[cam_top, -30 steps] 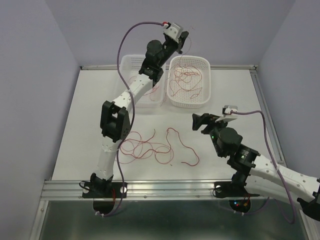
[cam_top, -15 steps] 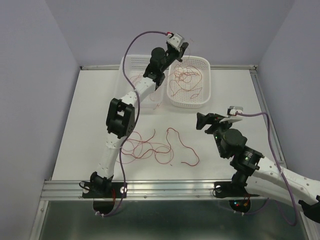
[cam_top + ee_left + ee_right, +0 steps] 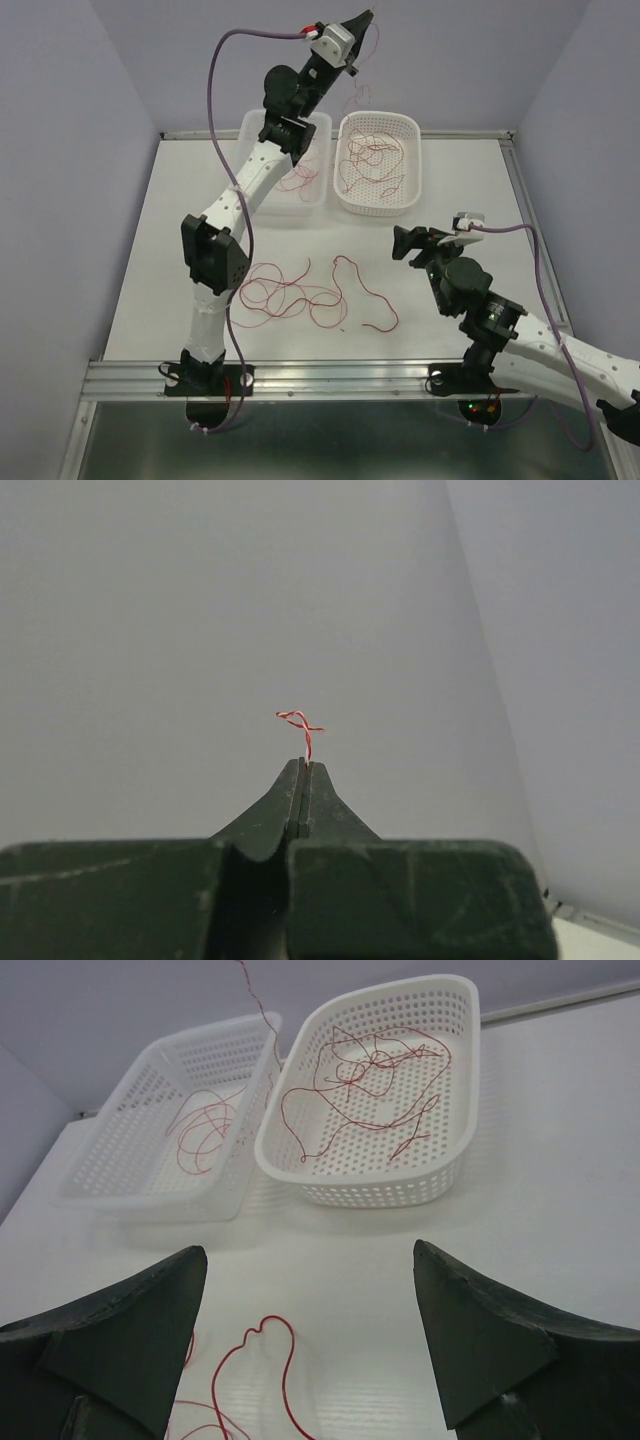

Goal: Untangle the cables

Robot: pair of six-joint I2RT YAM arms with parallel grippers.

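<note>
- While the left gripper [image 3: 364, 15] stands high above the far baskets, its jaws are pressed together on one cable [image 3: 303, 723]. A short kinked end pokes out past the tips.
- The rest of that cable hangs down. In the right wrist view the strand drops to about where the left basket [image 3: 140, 1200] meets the right basket [image 3: 370, 1195].
- Judgement: the height is there to draw the strand's whole length clear of the others.
- The right basket holds a loose heap of cables [image 3: 372, 160]. The left basket holds a few loops. Cannot tell which basket the strand came from.
- A tangle [image 3: 290, 295] lies on the bench [image 3: 180, 220], near centre, well apart from the baskets.
- The right gripper [image 3: 308, 1250] has its jaws wide apart and holds nothing. It sits well above the right of the bench, facing the baskets.
- Judgement: it is probably standing by to take or pin a strand.
</note>
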